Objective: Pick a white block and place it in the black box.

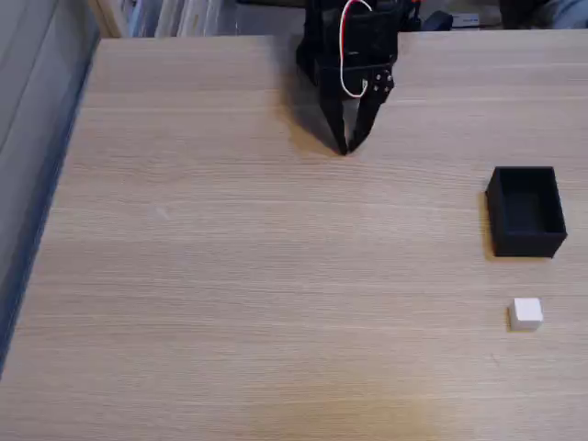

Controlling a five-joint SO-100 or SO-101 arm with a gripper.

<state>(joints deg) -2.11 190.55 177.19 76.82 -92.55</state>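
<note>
Cropping the arm above the claw, fingertips together

No readable text, labels, brands or numbers anywhere in the fixed view. The block at 4 o'clock has plain faces, the box at 3 o'clock has bare walls, and the arm at 12 o'clock carries no legible marking. The items along the top edge are too blurred to read.
</note>
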